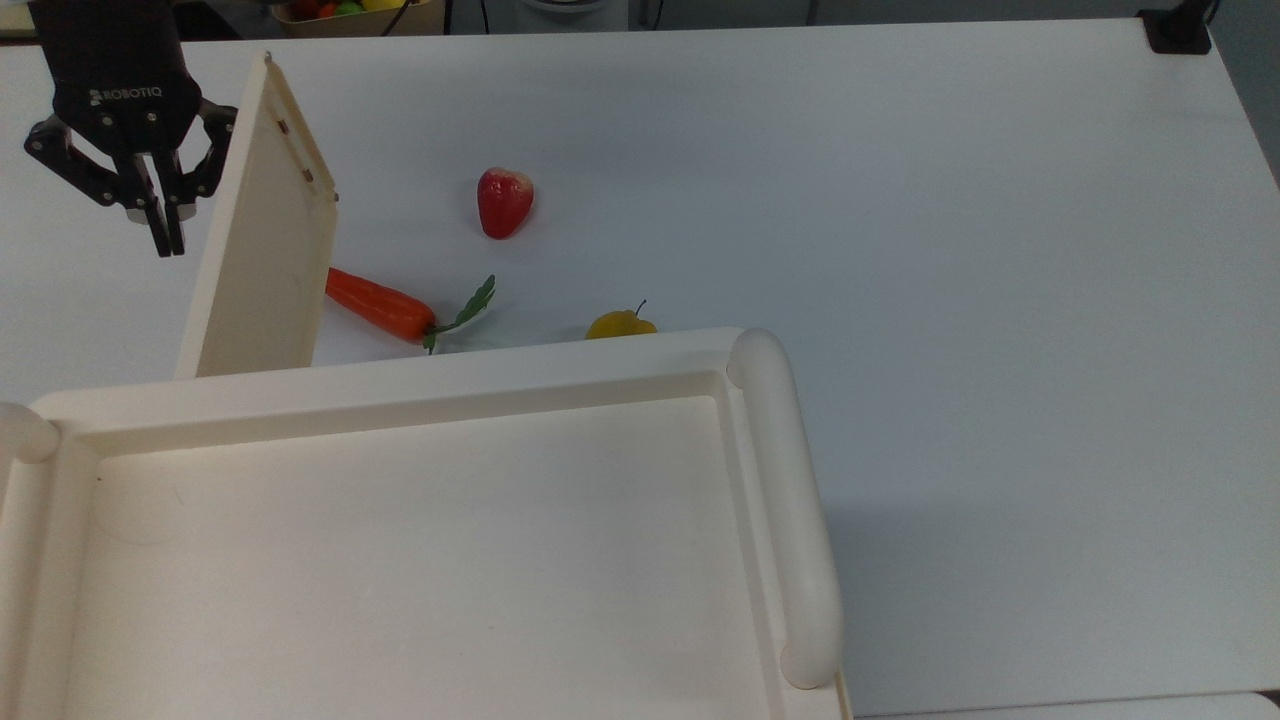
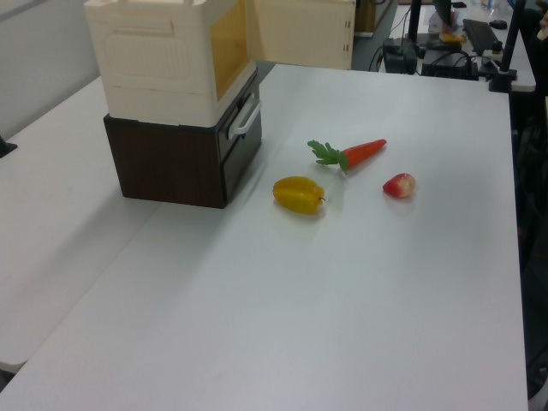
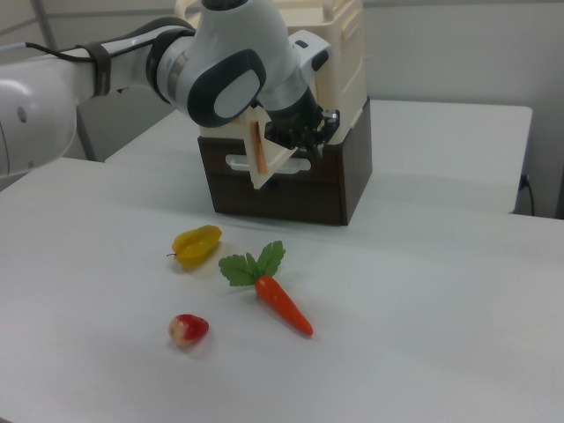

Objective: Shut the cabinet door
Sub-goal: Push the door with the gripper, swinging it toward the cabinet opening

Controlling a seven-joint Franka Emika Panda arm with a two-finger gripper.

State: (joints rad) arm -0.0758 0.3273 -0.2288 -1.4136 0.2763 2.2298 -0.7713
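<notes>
The cabinet door (image 1: 265, 240), a thin cream panel, stands swung out from the cabinet (image 1: 400, 395) in the top view's left. My gripper (image 1: 167, 248) hangs just left of the door's outer face with its fingers shut and nothing between them. One of its side links rests against the door's upper edge. In the left view the door (image 2: 300, 30) juts out from the cream cabinet (image 2: 163, 60). The right view shows the door (image 3: 263, 159) almost edge-on, with the arm's wrist (image 3: 238, 70) close in front of the cabinet (image 3: 344, 53).
On the white table lie a carrot (image 1: 385, 305), a red fruit (image 1: 504, 200) and a yellow fruit (image 1: 620, 325), all in front of the cabinet. A dark brown drawer unit (image 2: 180, 158) sits under the cabinet. Open table stretches across the top view's right.
</notes>
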